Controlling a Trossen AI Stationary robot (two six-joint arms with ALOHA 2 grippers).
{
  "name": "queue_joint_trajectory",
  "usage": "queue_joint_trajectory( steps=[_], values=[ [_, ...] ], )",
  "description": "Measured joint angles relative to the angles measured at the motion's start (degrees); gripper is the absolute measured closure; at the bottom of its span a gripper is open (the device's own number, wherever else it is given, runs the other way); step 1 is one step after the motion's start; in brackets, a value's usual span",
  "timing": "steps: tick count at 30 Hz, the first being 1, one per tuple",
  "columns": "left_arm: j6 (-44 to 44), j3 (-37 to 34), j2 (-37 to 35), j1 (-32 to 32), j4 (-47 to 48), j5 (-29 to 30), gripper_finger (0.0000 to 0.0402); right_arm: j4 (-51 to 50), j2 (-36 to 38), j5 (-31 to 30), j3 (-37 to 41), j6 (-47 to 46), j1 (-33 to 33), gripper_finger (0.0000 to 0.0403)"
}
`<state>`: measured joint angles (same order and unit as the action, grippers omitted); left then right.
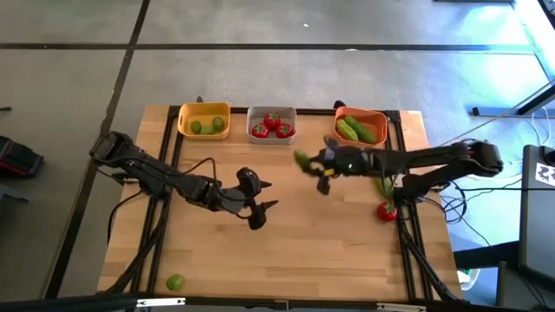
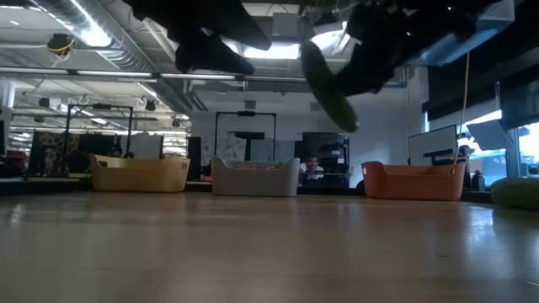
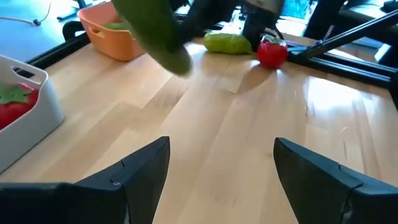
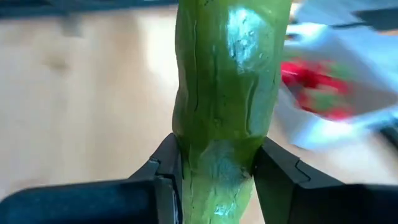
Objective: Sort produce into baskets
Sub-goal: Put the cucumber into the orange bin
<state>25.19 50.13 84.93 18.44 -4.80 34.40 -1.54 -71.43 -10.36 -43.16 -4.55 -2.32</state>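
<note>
My right gripper (image 1: pixel 323 172) is shut on a green cucumber (image 1: pixel 303 159) above the table's middle, in front of the grey basket (image 1: pixel 271 124), which holds red tomatoes. The yellow basket (image 1: pixel 205 120) holds limes and the orange basket (image 1: pixel 362 126) holds cucumbers. My left gripper (image 1: pixel 259 199) is open and empty over the middle of the table. A loose lime (image 1: pixel 175 282) lies near the front left. A loose tomato (image 1: pixel 387 210) and a cucumber (image 1: pixel 382 185) lie at the right. My right gripper pinches the cucumber between its two fingers, on its two long sides near its middle (image 4: pixel 214 163). The fingers lie across the cucumber. It juts out past the fingertips. In the low view the cucumber (image 2: pixel 330 82) hangs tilted, lifted clear of the table.
The three baskets stand in a row along the table's far edge. Black frame rails (image 1: pixel 409 217) run along the table's left and right sides. Bare wood lies across the middle and front (image 1: pixel 295 260). The room behind shows in the low view.
</note>
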Motion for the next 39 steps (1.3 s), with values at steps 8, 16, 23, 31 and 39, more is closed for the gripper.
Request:
queue_joint_trajectory(
  steps=[8,16,23,31,39],
  values=[
    [0.4,0.0,2.0,0.0,-0.6,0.0,0.0119,-18.0,7.6,-6.7,0.0,10.7,-15.4,0.0281],
    [1.9,0.0,4.4,0.0,-0.5,-0.1,0.0119,-24.6,6.2,-7.0,0.0,19.9,-33.7,0.0281],
    [2.1,0.0,5.8,0.0,-0.6,-0.1,0.0119,-25.0,1.9,-0.7,0.0,20.2,-44.0,0.0281],
    [2.1,0.0,5.7,0.0,-0.6,-0.1,0.0119,-26.4,-4.0,-1.1,0.0,18.2,-46.6,0.0255],
    [1.9,0.0,5.7,0.0,-0.6,-0.1,0.0119,-30.7,-4.6,-6.2,-1.0,17.9,-46.5,0.0161]
  ],
)
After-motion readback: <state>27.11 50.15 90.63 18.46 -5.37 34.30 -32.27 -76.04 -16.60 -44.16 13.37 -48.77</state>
